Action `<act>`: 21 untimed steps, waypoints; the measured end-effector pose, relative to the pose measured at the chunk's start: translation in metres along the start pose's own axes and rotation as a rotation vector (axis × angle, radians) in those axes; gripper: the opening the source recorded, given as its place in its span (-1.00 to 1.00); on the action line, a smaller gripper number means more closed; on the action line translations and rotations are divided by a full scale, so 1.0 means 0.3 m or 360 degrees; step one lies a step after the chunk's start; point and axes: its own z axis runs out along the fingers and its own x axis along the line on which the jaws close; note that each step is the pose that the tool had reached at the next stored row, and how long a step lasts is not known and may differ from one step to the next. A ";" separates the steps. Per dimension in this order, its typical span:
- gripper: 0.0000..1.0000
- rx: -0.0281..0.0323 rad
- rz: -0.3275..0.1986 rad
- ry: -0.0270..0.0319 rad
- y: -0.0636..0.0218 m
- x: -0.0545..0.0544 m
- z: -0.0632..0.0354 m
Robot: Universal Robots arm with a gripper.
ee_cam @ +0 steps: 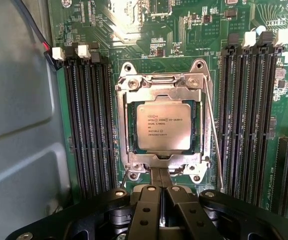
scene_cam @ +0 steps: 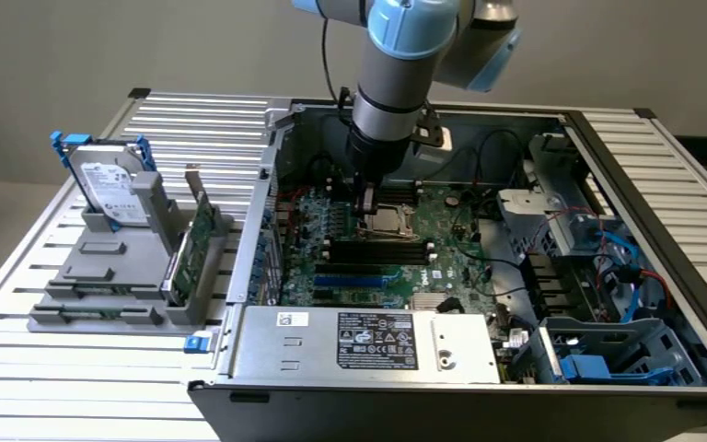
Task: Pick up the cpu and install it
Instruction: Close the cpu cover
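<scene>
One claw (ee_cam: 161,187), item nearest the wrist camera: its two fingers are drawn together with a hairline slit between them and nothing held. It hangs just above the near edge of the socket frame (ee_cam: 161,85); the exterior view places it (scene_cam: 370,198) low inside the case (scene_cam: 648,184), over the board (scene_cam: 452,262). One cpu (ee_cam: 163,127), silvery top with printed lettering facing up: it lies flat and square in the socket, inside the frame's opening, apart from the fingers. One wire lever (ee_cam: 214,145) runs down the frame's side; whether it is latched cannot be told. Two banks of black memory slots (ee_cam: 89,125) flank the socket, all unfilled as far as shown. Status, by judgement: pick-up and placing look complete, since the chip sits level in its seat and the claw is free of it; only the clamping of the frame remains unconfirmed. Farther off, outside the case on the exterior view's left: one grey stand (scene_cam: 96,276) on the slatted table (scene_cam: 194,120), carrying an upright hard drive (scene_cam: 114,189) with blue brackets and a green card (scene_cam: 196,244) on edge.
</scene>
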 end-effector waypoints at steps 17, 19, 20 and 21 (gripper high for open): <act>-0.79 0.00075 -0.0069 -0.00078 0.006 0.000 0.000; -0.79 0.00082 -0.0076 -0.00085 0.007 0.000 0.000; -0.79 0.00083 -0.0077 -0.00087 0.008 0.000 0.000; -0.79 0.00075 -0.0077 -0.00088 0.008 0.000 0.000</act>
